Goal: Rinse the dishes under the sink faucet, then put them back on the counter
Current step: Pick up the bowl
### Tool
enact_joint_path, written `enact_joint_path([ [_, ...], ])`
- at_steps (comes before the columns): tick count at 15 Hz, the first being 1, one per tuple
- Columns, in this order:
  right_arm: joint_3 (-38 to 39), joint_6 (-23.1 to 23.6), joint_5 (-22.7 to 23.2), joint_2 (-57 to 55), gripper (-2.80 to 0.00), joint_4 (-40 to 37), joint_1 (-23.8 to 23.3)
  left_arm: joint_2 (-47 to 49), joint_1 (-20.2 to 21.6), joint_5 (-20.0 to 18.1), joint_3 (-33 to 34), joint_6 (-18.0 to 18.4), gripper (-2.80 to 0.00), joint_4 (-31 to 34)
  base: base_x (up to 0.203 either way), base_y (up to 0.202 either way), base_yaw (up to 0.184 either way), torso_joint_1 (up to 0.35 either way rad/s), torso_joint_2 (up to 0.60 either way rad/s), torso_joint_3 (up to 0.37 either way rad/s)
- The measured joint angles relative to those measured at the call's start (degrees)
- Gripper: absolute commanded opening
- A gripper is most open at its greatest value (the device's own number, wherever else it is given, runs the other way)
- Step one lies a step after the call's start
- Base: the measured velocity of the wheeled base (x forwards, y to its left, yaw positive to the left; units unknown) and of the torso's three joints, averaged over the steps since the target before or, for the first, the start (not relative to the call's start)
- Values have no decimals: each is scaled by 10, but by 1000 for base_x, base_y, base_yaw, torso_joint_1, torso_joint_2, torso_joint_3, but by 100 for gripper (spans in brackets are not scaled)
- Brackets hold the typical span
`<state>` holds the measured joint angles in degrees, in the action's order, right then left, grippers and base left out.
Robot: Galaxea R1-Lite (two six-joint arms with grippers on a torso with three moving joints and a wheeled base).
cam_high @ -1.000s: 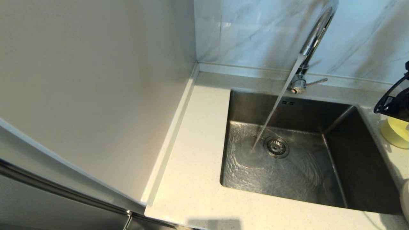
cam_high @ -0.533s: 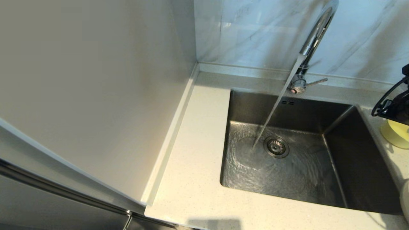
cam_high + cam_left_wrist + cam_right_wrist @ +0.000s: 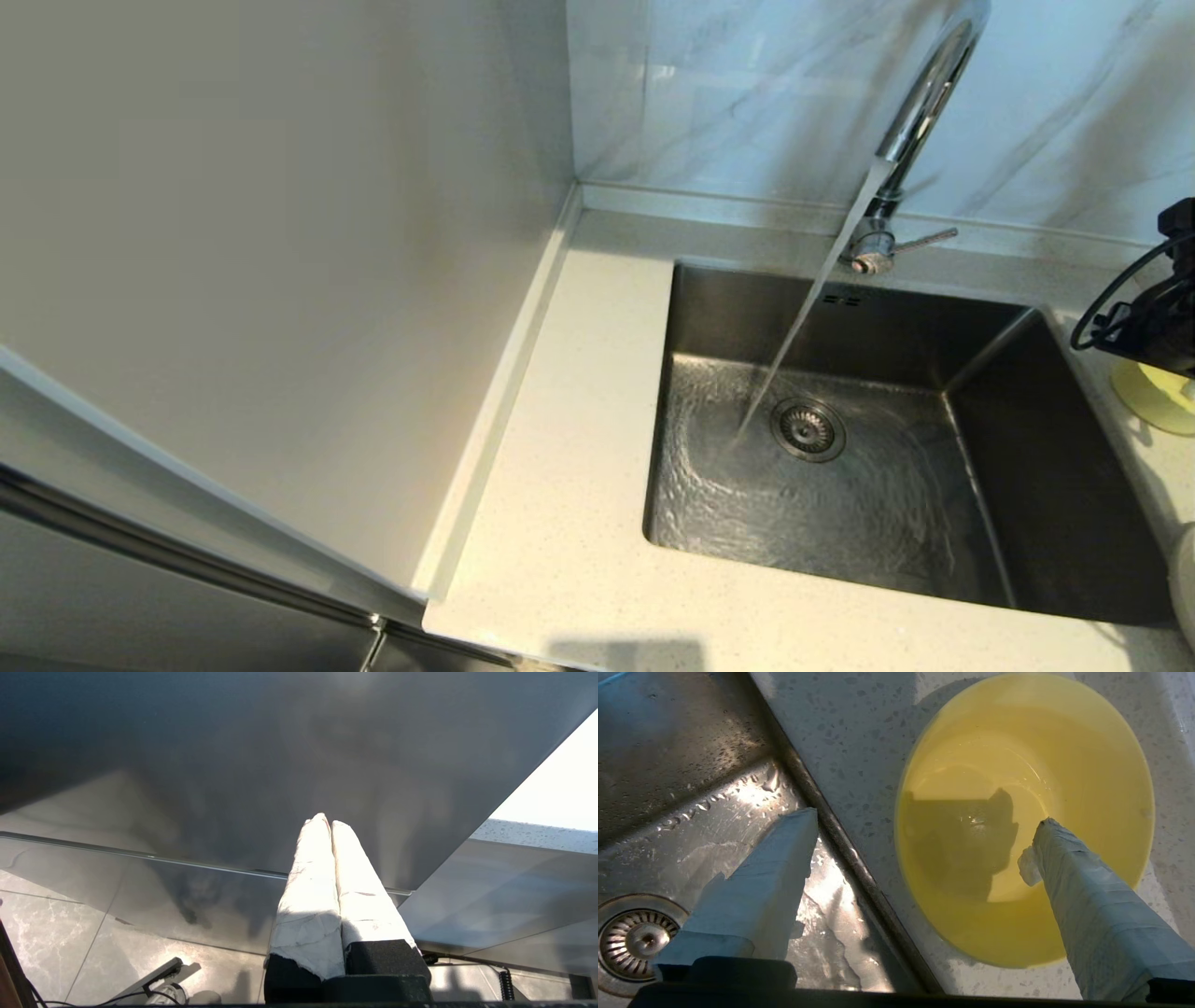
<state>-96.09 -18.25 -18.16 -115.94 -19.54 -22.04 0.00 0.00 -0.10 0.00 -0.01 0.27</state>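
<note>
The pale yellow bowl (image 3: 1064, 742) stands upright on the speckled counter (image 3: 859, 732), just right of the sink (image 3: 1055, 448). My right gripper (image 3: 924, 819) hangs open above it. One finger is over the bowl's inside and the other over the sink's wet wall, so the bowl's sink-side rim lies between them, untouched. In the head view the right arm (image 3: 1153, 322) covers most of the bowl (image 3: 1158, 399). Water runs from the chrome faucet (image 3: 920, 103) to beside the drain strainer (image 3: 808, 429). The chopsticks are out of view.
A white rounded edge (image 3: 1187, 579), perhaps the plate, shows at the right border. The faucet's side lever (image 3: 920, 241) points right. Counter (image 3: 560, 485) lies left of the sink, bounded by a pale wall panel (image 3: 280, 233). My left gripper (image 3: 327, 821) is parked shut, low beside a steel front.
My right arm has come down and slightly left over the bowl, hiding more of it. The bowl has not moved, and the water keeps running.
</note>
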Motion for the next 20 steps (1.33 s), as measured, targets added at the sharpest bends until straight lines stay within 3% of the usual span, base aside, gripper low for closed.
enact_joint_path([
  [2,-1,0,-5,-6,0,0,-3,0,0,0,0,0,-280,0,0,0,0,0,0,0],
  [3,-1,0,-6,-8,-280,0,-4,0,0,0,0,0,-280,0,0,0,0,0,0,0],
  [15,34,-1,-3,13,-280,2,-3,0,0,0,0,0,-280,0,0,0,0,0,0,0],
  [20,62,-4,37,73,-280,0,42,0,0,0,0,0,-280,0,0,0,0,0,0,0],
])
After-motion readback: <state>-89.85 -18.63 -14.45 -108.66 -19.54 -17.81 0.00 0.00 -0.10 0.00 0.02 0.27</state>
